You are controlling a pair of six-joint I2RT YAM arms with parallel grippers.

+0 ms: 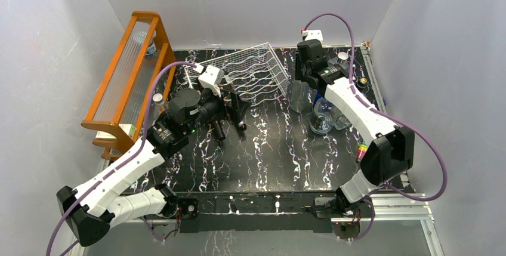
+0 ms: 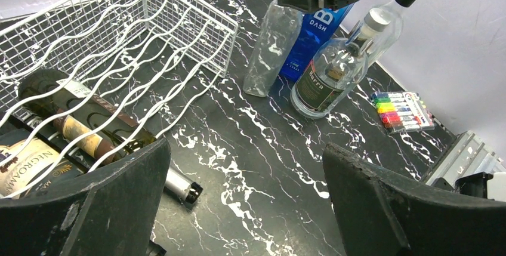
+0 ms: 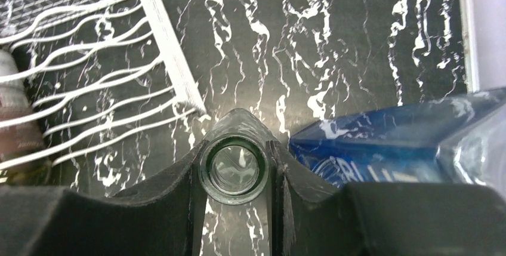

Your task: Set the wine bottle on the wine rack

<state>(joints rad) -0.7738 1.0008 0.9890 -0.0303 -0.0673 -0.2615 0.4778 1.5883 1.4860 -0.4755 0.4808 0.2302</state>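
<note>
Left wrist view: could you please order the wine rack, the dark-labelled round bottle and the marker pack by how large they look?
1. wine rack, clearly largest, even though it is cut off at the frame's edge.
2. dark-labelled round bottle.
3. marker pack, smallest.

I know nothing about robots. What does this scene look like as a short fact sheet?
Right gripper: shut on the neck of the clear bottle, which stands on the table
Left gripper: open, empty, near the wine rack
Wine rack: holds dark bottles lying under its wavy wires
Beside the clear bottle: blue bottle, round bottle
Also on the table: pack of markers
</note>
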